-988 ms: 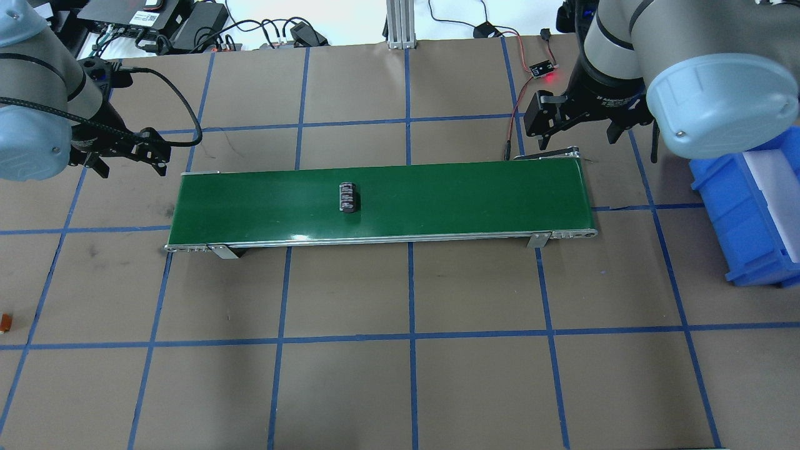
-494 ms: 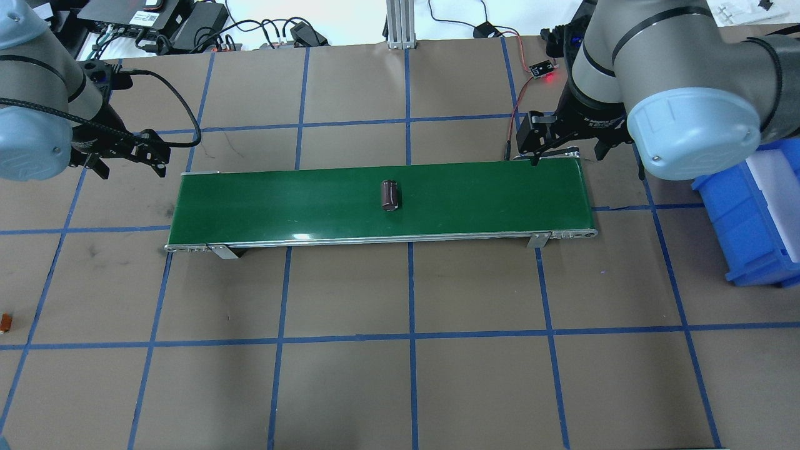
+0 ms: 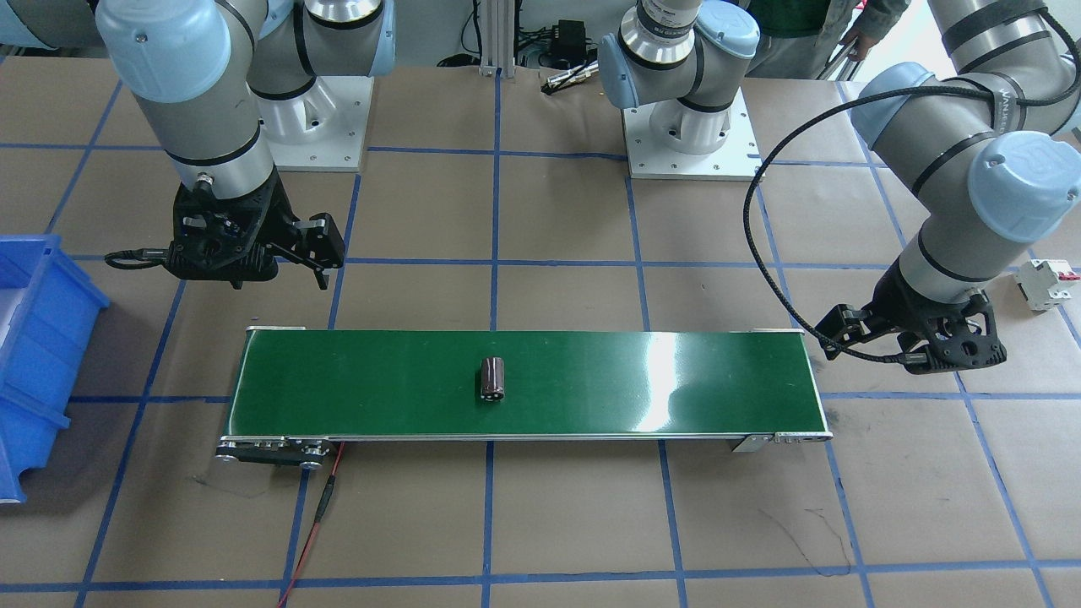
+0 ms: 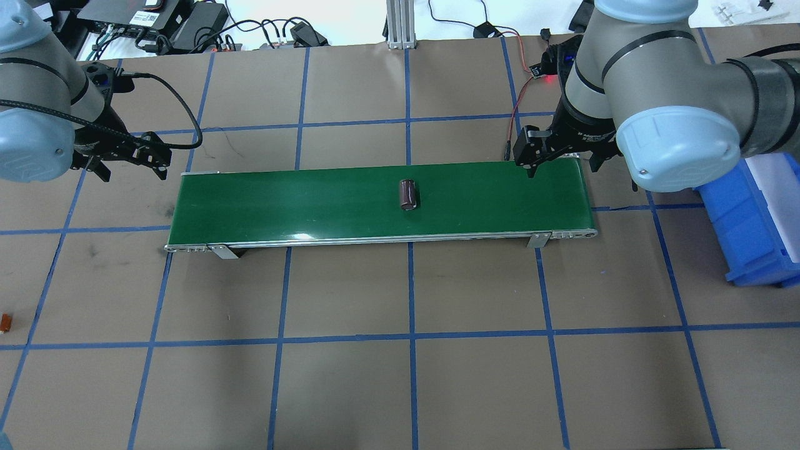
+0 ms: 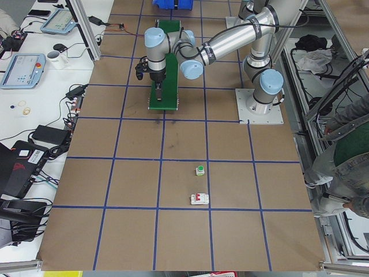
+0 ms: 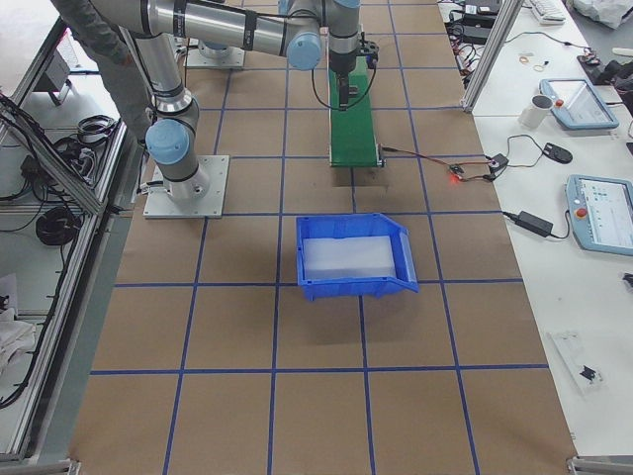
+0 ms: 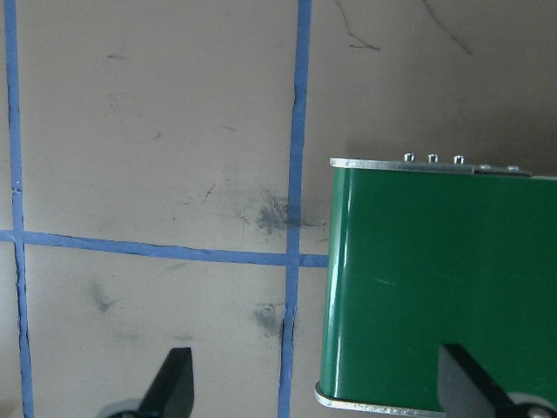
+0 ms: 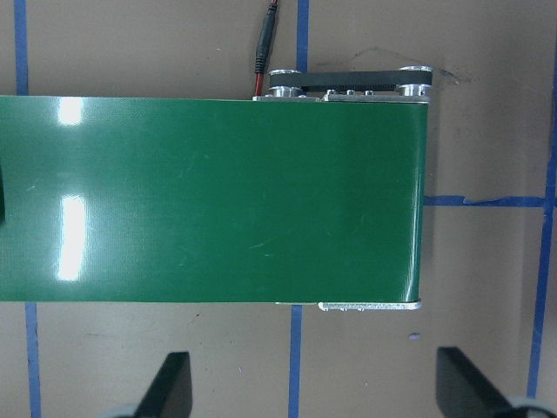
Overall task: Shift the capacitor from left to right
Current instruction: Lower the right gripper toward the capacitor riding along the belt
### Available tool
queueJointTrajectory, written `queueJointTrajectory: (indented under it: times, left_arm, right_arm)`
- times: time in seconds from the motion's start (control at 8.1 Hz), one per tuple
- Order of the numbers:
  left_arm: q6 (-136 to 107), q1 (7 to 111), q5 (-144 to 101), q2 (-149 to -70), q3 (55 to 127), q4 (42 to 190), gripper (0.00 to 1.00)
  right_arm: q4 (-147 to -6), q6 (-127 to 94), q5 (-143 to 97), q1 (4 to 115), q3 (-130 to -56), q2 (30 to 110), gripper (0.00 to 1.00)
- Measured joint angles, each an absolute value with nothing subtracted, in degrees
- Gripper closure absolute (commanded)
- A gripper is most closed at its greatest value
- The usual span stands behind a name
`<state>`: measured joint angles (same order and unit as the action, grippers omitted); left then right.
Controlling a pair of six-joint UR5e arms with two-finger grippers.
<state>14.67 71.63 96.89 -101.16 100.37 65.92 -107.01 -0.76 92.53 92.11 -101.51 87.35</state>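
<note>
Capacitor (image 4: pixel 409 194) farther right, right claw (image 4: pixel 560 164) spread above belt (image 4: pixel 300 203) end

**Capacitor lying on the belt, just right of its middle**

I see the capacitor (image 4: pixel 409 194) as a short, stubby cylinder with a dark brown, glossy sleeve. It lies on its side on the green conveyor belt (image 4: pixel 281 200), its long axis across the belt's width. It sits slightly towards the robot's right of the belt's mid-length, about midway between the two long edges. From the front-facing camera one end looks paler, though I can't make out any markings.
</note>
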Motion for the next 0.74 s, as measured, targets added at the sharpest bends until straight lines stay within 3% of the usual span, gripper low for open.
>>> queueJointTrajectory:
  times: [0.74]
  left_arm:
    - [14.6, 71.7, 97.0, -100.7, 100.3, 66.2, 0.00]
  right_arm:
    - [-108.6, 0.8, 87.7, 92.3, -99.6, 85.6, 0.02]
